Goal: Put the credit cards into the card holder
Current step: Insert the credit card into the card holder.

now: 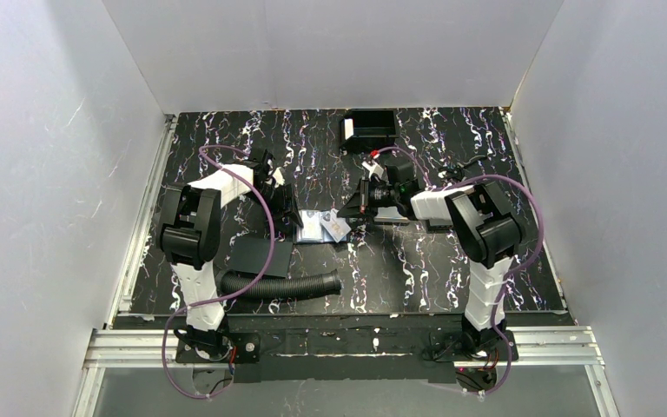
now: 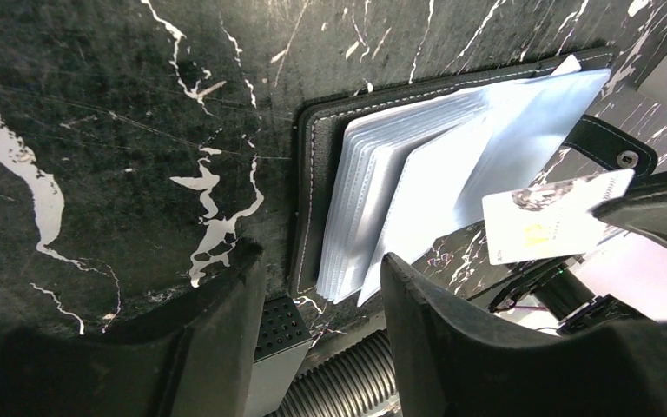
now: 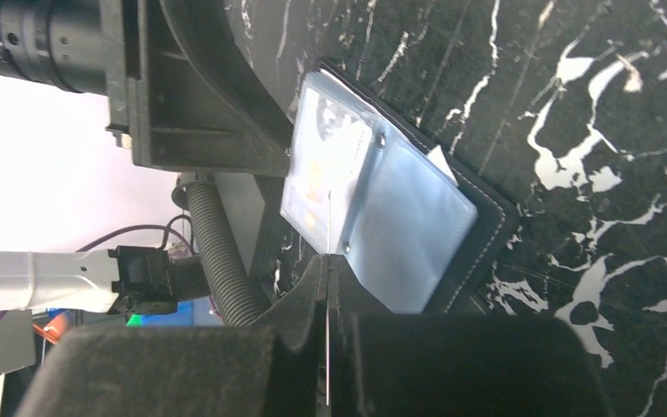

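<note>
The card holder (image 1: 311,228) lies open on the table between the arms, its clear sleeves fanned up (image 2: 417,174) inside the black cover (image 3: 486,230). My right gripper (image 1: 353,215) is shut on a pale credit card (image 2: 556,217), held by one end just right of the holder. In the right wrist view the card (image 3: 327,226) shows edge-on, as a thin line between the closed fingers, pointing at the sleeves. My left gripper (image 2: 321,287) is open and empty, hovering over the holder's left edge. Another pale card seems to sit behind a sleeve (image 3: 326,165).
A black corrugated hose (image 1: 287,285) lies near the front, beside a flat black square pad (image 1: 260,256). A black box (image 1: 369,129) stands at the back. White walls enclose the marbled black table (image 1: 486,278).
</note>
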`<state>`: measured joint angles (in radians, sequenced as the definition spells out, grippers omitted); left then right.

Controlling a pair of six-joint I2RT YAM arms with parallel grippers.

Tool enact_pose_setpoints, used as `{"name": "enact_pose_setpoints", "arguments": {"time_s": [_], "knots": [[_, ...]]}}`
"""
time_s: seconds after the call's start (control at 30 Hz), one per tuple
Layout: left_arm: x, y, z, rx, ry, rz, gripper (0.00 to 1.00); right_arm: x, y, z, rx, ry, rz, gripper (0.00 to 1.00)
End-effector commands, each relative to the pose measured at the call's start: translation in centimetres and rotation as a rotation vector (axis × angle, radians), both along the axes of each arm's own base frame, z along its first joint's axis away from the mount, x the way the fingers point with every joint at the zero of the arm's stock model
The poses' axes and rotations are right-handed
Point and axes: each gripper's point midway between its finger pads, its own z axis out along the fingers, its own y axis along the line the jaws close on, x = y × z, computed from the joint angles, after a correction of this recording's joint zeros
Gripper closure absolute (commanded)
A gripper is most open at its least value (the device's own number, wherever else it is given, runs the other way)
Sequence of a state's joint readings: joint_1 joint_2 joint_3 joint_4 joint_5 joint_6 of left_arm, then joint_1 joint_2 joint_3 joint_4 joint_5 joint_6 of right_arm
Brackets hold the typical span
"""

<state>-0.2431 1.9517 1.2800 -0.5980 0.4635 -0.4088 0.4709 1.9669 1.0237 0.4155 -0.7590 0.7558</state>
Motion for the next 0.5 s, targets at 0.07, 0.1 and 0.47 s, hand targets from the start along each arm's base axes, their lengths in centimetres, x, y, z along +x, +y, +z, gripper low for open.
{"name": "enact_pose_setpoints", "arguments": {"time_s": [0.07, 0.1, 0.47], "knots": [[-1.2, 1.1, -3.0, 0.083, 0.069, 0.004, 0.52, 0.3, -0.3, -1.1, -0.032, -0.02, 0.014, 0.99], [-1.2, 1.1, -3.0, 0.086, 0.069, 0.004, 0.53, 0.3, -0.2, -1.3, -0.03, -0.015, 0.016, 0.99], [-1.5, 1.5, -3.4, 0.105, 0.08, 0.001, 0.64, 0.6, -0.3, -0.4, -0.025, -0.035, -0.003, 0.99]]}}
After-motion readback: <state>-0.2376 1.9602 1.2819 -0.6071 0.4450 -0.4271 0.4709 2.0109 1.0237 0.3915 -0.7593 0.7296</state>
